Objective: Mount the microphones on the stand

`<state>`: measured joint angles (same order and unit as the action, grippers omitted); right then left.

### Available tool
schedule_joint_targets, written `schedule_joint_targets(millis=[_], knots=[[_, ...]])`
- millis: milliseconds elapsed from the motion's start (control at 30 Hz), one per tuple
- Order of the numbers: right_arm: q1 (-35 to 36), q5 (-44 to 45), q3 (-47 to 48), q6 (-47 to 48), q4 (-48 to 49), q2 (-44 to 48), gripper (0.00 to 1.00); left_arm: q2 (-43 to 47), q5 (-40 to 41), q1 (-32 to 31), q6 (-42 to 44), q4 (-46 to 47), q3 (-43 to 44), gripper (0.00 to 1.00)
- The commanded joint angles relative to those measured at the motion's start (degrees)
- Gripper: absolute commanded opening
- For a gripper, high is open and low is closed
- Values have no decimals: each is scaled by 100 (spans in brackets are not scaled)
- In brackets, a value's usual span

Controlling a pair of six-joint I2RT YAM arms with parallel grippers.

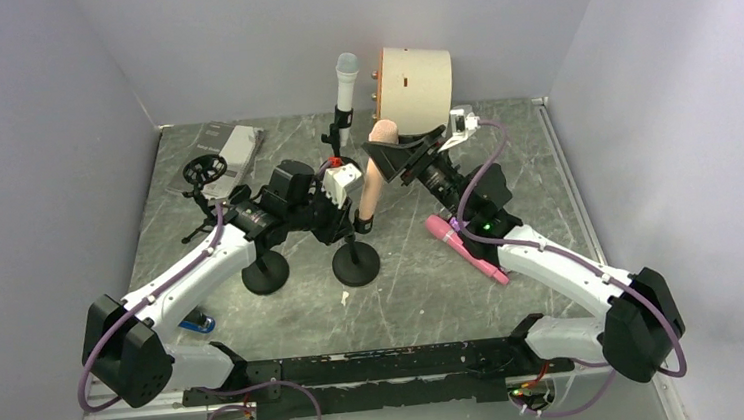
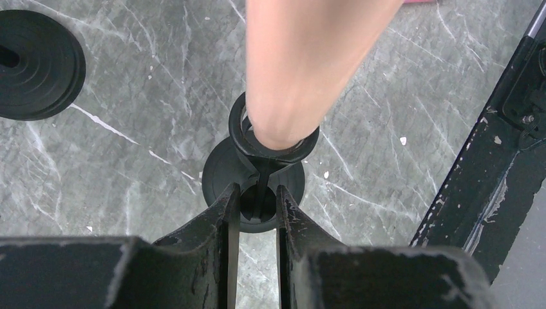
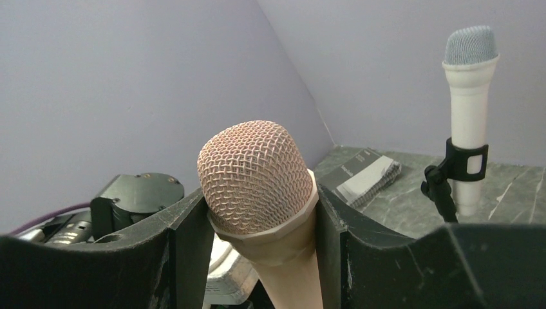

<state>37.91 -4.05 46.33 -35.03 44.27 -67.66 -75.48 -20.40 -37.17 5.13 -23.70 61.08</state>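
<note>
My right gripper [image 1: 391, 158] [image 3: 263, 222] is shut on the peach microphone [image 1: 374, 185] just below its mesh head [image 3: 254, 174] and holds it nearly upright. The microphone's lower end sits in the black clip ring [image 2: 239, 138] of a stand [image 1: 356, 264]. My left gripper [image 1: 348, 214] [image 2: 259, 201] is shut on that stand's stem just below the clip, above its round base [image 2: 217, 174]. The white microphone [image 1: 346, 80] [image 3: 469, 96] stands clipped in a stand at the back. The pink microphone [image 1: 466, 249] lies on the table at the right. The purple microphone is mostly hidden under my right arm.
A second stand with no microphone has its base [image 1: 266, 273] [image 2: 32, 64] left of the held one. A tan cylinder [image 1: 416, 81] stands at the back. A grey booklet [image 1: 233, 146] [image 3: 368, 177] lies back left. The black arm rail [image 1: 360, 366] [image 2: 496, 167] runs along the near edge.
</note>
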Motion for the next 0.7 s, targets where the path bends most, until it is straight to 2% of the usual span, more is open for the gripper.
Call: schedule_joint_targets(millis=[0,167,333,500,667], knots=[[-16,-313,175,111,118,-108,7,-10,22,-41,-96,36,-50,7],[-20,-458,76,217,159,-207,7,20,71,-36,-221,141,-143,3],[-21,-750,-156,420,333,-245,5,40,172,-44,-355,231,-225,2],[-37,-1624,-183,647,281,-408,2,59,327,-45,-350,226,-255,3],[-140,-2255,-278,498,593,-654,2,84,414,-38,-354,251,-274,3]])
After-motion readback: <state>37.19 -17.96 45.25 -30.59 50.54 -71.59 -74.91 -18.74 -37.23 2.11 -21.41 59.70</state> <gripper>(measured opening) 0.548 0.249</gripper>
